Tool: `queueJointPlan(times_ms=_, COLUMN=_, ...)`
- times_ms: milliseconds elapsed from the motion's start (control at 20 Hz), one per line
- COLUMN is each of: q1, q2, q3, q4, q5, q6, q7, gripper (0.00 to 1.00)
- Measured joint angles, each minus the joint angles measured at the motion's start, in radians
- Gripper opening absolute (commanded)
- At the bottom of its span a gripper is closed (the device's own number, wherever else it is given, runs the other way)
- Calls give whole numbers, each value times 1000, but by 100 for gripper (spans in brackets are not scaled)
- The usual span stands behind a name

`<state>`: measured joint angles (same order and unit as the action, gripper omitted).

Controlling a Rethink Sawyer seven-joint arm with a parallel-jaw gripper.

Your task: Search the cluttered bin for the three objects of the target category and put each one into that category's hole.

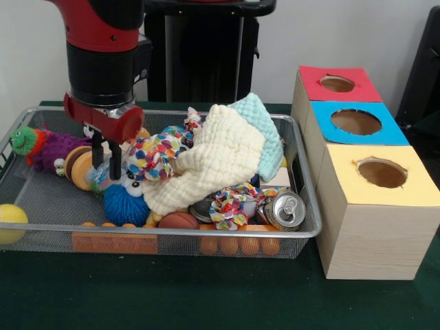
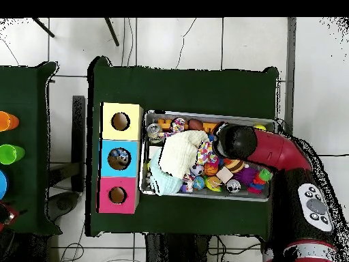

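Here the gripper (image 1: 106,162) hangs low inside the wire-mesh bin (image 1: 302,185), its two black fingers a little apart, tips around a see-through plastic item beside a blue spiky ball (image 1: 126,203). To its picture-right in the front view a cream waffle cloth (image 1: 213,165) heaps over the toys, with an aluminium can (image 1: 285,210) beyond. Well apart, further that way, the blue-surround hole (image 1: 355,122) sits between red and yellow ones; overhead, something pale shows inside it.

Silver wire-mesh bin (image 1: 302,230), waffled cream cloth (image 1: 213,165), glossy aluminium can (image 1: 285,210), seemingly matt wooden boxes (image 1: 375,237).
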<state>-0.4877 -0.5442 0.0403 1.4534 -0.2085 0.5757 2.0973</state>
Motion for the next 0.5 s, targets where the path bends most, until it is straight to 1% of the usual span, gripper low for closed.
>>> queueJointPlan(times_ms=500, q1=42, q2=-47, q3=0, q4=11, q5=81, q6=63, q7=0, gripper=0)
